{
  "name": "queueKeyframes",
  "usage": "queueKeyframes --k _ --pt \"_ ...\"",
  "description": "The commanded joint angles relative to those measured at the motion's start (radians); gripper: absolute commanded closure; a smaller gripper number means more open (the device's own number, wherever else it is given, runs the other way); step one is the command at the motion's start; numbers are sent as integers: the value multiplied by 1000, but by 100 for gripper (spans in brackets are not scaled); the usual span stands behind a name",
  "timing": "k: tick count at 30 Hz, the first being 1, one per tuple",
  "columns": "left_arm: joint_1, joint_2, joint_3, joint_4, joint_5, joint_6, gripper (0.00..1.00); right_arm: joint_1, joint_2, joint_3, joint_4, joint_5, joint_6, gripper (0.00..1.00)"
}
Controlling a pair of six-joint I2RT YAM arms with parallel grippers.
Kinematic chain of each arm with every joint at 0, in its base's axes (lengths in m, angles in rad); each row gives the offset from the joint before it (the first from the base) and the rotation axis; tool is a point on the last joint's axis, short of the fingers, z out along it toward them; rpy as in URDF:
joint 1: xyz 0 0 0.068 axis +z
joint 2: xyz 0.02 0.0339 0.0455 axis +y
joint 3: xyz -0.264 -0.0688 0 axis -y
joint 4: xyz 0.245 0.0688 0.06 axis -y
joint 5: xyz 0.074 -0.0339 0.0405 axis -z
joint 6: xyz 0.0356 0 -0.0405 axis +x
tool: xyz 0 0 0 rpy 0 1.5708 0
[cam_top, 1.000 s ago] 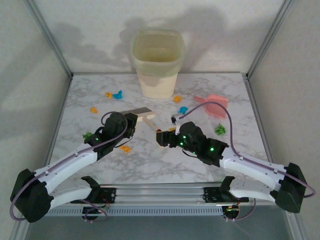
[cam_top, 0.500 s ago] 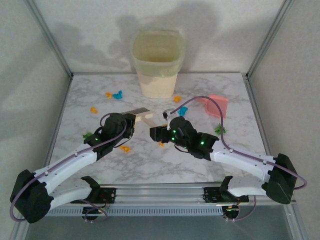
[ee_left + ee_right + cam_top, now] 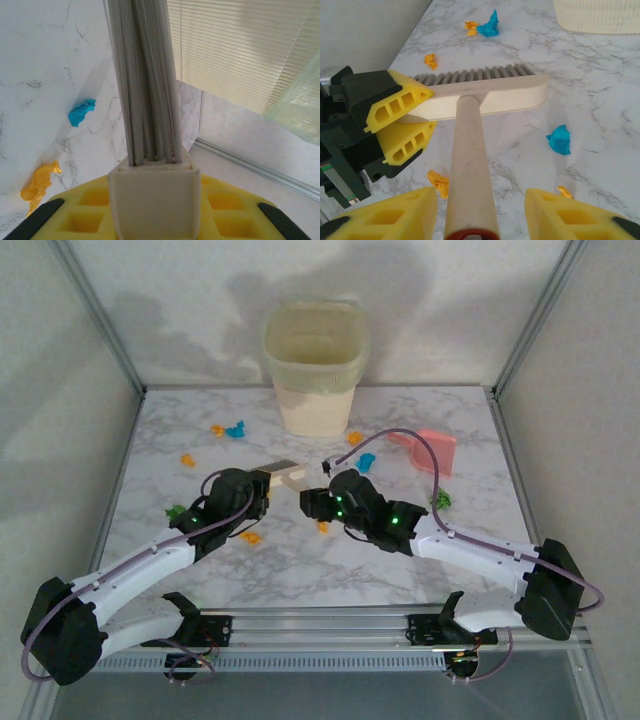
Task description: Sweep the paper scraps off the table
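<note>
Small paper scraps lie over the marble table (image 3: 300, 575): orange (image 3: 216, 428), blue (image 3: 236, 429), green (image 3: 177, 511), more orange (image 3: 250, 537) and blue (image 3: 365, 461). My left gripper (image 3: 262, 485) is shut on the head of a cream brush (image 3: 281, 469), whose grey bristles (image 3: 147, 75) point away from the wrist camera. My right gripper (image 3: 480, 215) straddles the brush handle (image 3: 470, 165), open, with a gap on its right side. A blue scrap (image 3: 560, 140) and an orange scrap (image 3: 438, 181) lie on the table under the brush.
A cream bin (image 3: 315, 365) with a pale green liner stands at the back centre. A pink dustpan (image 3: 432, 450) lies at the right, with a green scrap (image 3: 440, 499) in front of it. Aluminium frame posts edge the table.
My right gripper has moved left and forward onto the brush handle, and its jaws have narrowed round it. The left gripper and brush head have barely moved.
</note>
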Motion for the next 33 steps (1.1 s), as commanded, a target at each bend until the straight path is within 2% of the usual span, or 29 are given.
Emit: queueKeyframes --k 1,8,23,29,33 --pt "8 -8 12 31 -37 -30 100 9 8 25 -6 42 7 50" --pt "8 19 27 36 -29 -27 100 11 11 32 -29 44 -7 42" --pt "8 57 54 59 -30 -30 100 14 35 31 -39 37 49 41" --pt "8 74 57 66 -17 -24 100 13 44 35 -40 16 61 49" --pt "8 73 56 63 -16 -22 100 14 42 35 -39 32 57 62"
